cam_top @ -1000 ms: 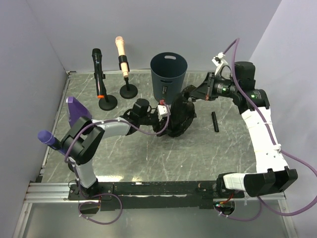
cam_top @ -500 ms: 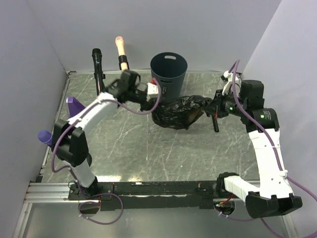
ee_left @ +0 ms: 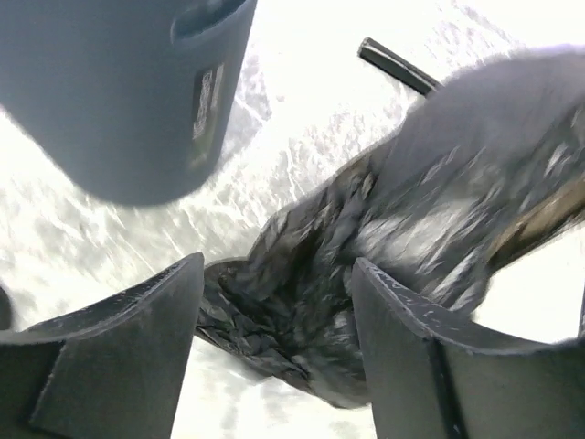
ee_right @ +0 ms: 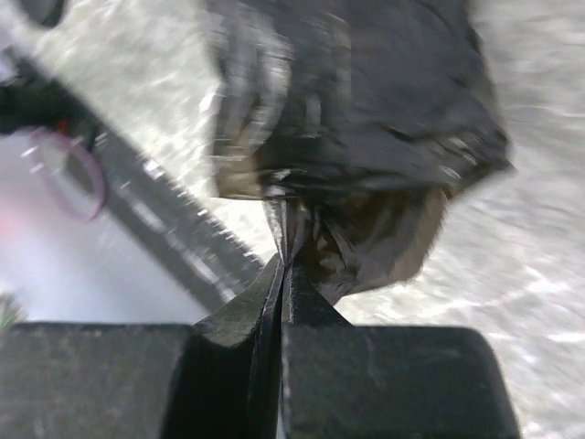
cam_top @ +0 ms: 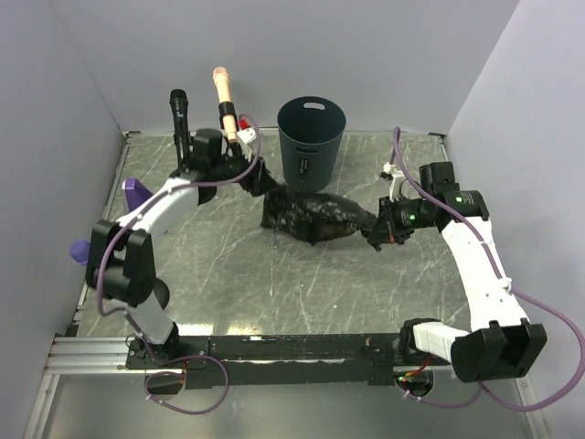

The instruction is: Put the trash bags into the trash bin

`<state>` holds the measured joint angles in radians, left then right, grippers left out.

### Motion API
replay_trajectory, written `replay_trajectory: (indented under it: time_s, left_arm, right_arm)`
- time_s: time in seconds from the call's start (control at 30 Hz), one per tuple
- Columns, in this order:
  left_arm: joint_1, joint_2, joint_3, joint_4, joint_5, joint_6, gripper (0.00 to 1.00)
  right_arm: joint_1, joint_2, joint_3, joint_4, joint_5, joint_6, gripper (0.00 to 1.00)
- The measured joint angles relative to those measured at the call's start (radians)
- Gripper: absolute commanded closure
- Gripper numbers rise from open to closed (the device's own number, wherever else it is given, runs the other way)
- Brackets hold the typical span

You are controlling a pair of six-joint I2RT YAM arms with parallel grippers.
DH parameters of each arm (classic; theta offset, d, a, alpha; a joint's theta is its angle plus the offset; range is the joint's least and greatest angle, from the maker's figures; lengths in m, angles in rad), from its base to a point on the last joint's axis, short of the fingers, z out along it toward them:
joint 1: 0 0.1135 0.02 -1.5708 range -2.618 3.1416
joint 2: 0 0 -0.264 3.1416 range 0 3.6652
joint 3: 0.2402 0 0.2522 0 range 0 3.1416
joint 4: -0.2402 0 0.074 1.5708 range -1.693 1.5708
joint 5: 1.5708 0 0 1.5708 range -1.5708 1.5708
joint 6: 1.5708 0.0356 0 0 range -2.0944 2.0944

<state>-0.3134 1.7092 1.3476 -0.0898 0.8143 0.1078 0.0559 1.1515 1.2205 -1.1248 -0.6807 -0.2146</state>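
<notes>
The trash bin (cam_top: 312, 137) is a round dark blue-grey basket standing at the back centre; it also shows in the left wrist view (ee_left: 110, 91). A black trash bag (cam_top: 311, 218) lies stretched out in front of it. My left gripper (cam_top: 260, 183) is at the bag's left end. In the left wrist view (ee_left: 279, 274) its jaws are wide open with crumpled bag (ee_left: 411, 210) between them, not pinched. My right gripper (cam_top: 375, 233) is at the bag's right end. In the right wrist view (ee_right: 283, 265) it is shut on a pinched fold of the bag (ee_right: 356, 101).
A black microphone (cam_top: 179, 110) and a peach microphone (cam_top: 222, 87) stand on round bases at the back left, close to my left arm. Purple objects (cam_top: 137, 194) lie by the left wall. A thin black stick (ee_left: 393, 66) lies beyond the bag.
My left gripper has swung back and left toward the microphones. My right gripper has pulled nearer and lower. The bag has been drawn from a bunched lump into a long flat shape.
</notes>
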Motion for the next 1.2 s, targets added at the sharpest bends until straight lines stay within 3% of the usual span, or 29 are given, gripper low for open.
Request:
replay_trajectory:
  time_s: [0.03, 0.07, 0.23, 0.4, 0.53, 0.63, 0.8, 0.97, 1.2]
  left_arm:
    - [-0.010, -0.031, -0.058, 0.048, -0.038, -0.050, 0.28]
    - [-0.019, -0.060, -0.097, 0.074, -0.068, -0.079, 0.28]
    - [-0.048, -0.261, -0.240, 0.163, -0.211, -0.182, 0.29]
    - [-0.044, -0.401, -0.343, 0.204, -0.283, -0.210, 0.30]
    - [-0.043, -0.419, -0.419, 0.207, -0.315, -0.235, 0.31]
    - [-0.043, -0.411, -0.447, 0.213, -0.332, -0.248, 0.31]
    - [-0.043, -0.404, -0.454, 0.250, -0.362, -0.251, 0.31]
    - [-0.043, -0.405, -0.454, 0.259, -0.383, -0.249, 0.30]
    - [-0.043, -0.415, -0.470, 0.259, -0.390, -0.248, 0.30]
  right_arm:
    - [0.000, 0.011, 0.000, -0.010, -0.029, -0.011, 0.67]
    - [0.000, 0.021, 0.000, -0.019, -0.048, -0.019, 0.51]
    - [0.000, 0.027, 0.004, -0.018, -0.003, -0.096, 0.33]
    - [0.000, -0.071, -0.049, 0.066, 0.072, -0.342, 0.32]
    - [0.013, -0.250, -0.194, 0.090, 0.089, -0.711, 0.44]
    - [0.033, -0.399, -0.325, 0.085, 0.084, -1.004, 0.46]
    - [0.064, -0.558, -0.462, 0.020, 0.018, -1.426, 0.35]
    - [0.183, -0.584, -0.597, 0.107, 0.033, -1.561, 0.30]
    - [0.271, -0.605, -0.716, 0.255, 0.094, -1.588, 0.34]
